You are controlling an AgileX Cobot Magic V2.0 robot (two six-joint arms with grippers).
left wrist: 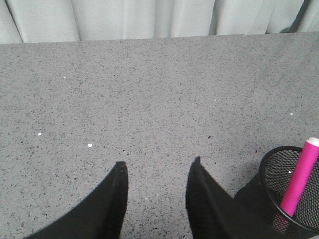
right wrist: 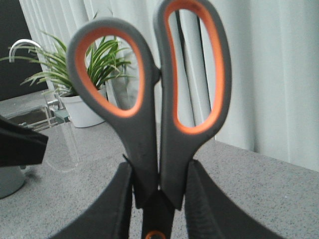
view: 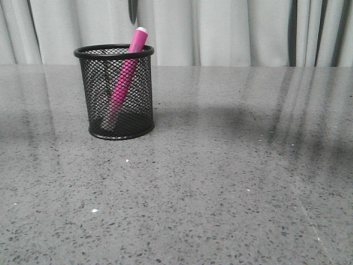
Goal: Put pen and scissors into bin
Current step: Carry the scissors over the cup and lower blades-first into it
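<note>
Mesh bin (view: 116,113) holding tilted pen (view: 126,77) (tip above rim), right gripper (right wrist: 158,199) pinching scissors (right wrist: 154,99), left gripper (left wrist: 157,199) spread.

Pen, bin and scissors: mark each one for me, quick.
pen (view: 126,77): front view, on the pink barrel inside the mesh.
bin (view: 113,52): front view, on the near edge of its black rolled rim.
scissors (right wrist: 149,149): right wrist view, on the grey handle shank between the right gripper's fingers.
</note>
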